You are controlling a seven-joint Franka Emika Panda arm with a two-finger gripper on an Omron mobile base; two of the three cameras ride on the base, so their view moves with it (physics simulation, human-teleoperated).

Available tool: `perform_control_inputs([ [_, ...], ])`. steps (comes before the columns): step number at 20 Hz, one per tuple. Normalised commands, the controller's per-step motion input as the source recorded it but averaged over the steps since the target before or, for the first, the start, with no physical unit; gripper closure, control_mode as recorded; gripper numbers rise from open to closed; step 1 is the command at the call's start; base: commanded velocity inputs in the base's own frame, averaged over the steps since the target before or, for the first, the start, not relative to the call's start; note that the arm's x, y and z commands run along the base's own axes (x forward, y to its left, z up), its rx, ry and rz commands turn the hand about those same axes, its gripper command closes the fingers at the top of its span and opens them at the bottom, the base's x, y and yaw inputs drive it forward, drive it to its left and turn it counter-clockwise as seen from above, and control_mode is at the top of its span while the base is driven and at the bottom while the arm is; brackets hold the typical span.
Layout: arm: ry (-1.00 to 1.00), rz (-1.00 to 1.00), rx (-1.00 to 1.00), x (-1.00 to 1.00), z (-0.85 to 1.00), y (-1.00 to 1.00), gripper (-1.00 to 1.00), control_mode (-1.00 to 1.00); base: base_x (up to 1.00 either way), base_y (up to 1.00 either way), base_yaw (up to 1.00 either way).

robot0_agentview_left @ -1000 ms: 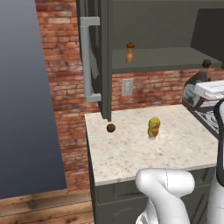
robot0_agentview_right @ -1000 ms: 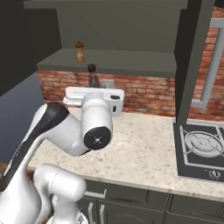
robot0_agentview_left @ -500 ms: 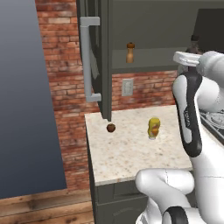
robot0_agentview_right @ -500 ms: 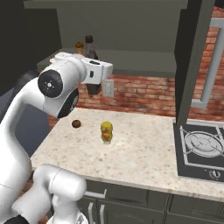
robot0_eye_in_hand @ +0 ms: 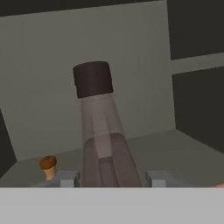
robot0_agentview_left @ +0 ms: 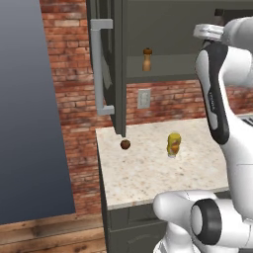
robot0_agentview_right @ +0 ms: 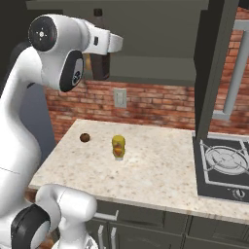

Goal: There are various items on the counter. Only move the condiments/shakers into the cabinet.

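**Dark bottle carried up to the cupboard shelf**

The gripper [robot0_eye_in_hand: 109,179] is partly closed around the upper body of the tall dark bottle [robot0_eye_in_hand: 101,131], a finger on each side of it. In the hand view the bottle points up and away into the grey cupboard interior, its black cap uppermost. In the right base view the same bottle [robot0_agentview_right: 100,58] hangs under the raised wrist, level with the shelf [robot0_agentview_left: 163,75].

This looks like the second of three deliveries. The wooden shaker [robot0_agentview_left: 147,59] already stands upright on the shelf; the hand view shows it low at the left [robot0_eye_in_hand: 48,166], beside the bottle. The yellow squeeze bottle [robot0_agentview_left: 173,145] waits on the counter [robot0_agentview_left: 148,178], with the small brown ball [robot0_agentview_left: 125,144] well apart from it near the cupboard door [robot0_agentview_left: 116,64].

The next move probably calls for reaching the bottle in over the shelf, clear of the shaker, setting its base flat and only then opening the fingers. Whether the base touches the shelf yet cannot be told.

Count: one shaker, one dark bottle, one yellow bottle, one ball; one cupboard, one shelf.
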Motion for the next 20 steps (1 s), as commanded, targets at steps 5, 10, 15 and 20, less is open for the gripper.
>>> perform_control_inputs([
  [5, -0.31, 0.0, -0.01, 0.04, -0.09, 0.05, 1.0, -1.0, 0.0, 0.0, 0.0],
  [10, -0.06, 0.0, 0.0, 0.19, -0.26, 0.0, 1.0, -1.0, 0.0, 0.0, 0.0],
  [15, 0.0, 0.0, 0.01, 0.34, 0.0, 0.0, 1.0, -1.0, 0.0, 0.0, 0.0],
  [20, 0.0, 0.0, 0.04, 0.55, 0.0, 0.0, 1.0, -1.0, 0.0, 0.0, 0.0],
])
